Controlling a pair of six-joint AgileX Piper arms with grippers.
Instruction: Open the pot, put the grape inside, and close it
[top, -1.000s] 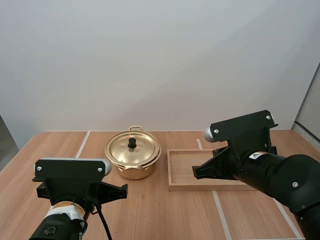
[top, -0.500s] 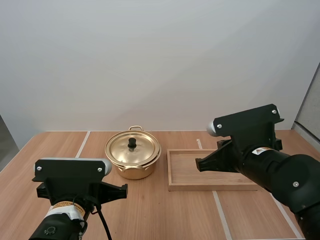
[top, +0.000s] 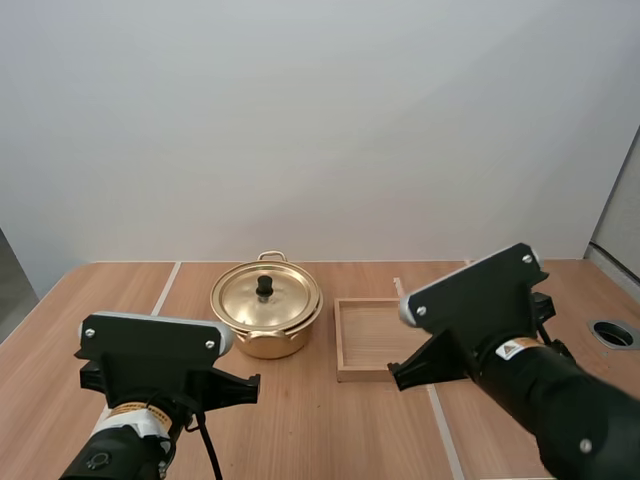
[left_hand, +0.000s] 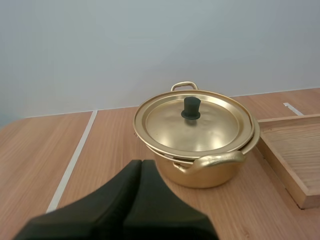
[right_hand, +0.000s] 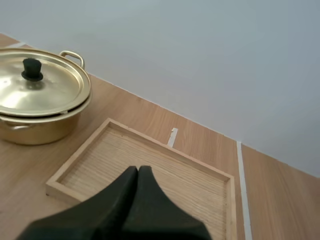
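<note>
Wooden tray (top: 365, 335) lies flat on table (top: 300, 420), low rim all round. Table is brown wood with thin pale lines (left_hand: 71, 162) across top. Round dark hole (top: 612, 333) in table near right edge. Plain pale wall (top: 300, 130) behind.

Bare table (left_hand: 107, 145) lies between my left gripper (left_hand: 140, 164), its fingers pressed together, and the pot (left_hand: 205, 175). The space above the lid (left_hand: 200, 127) and its black knob (left_hand: 190, 107) is open on every side. The wooden tray (right_hand: 115, 155) sits just beside the pot, its raised rim narrowing that gap; my right gripper (right_hand: 138, 170), fingers together, hangs over the tray's near edge.
</note>
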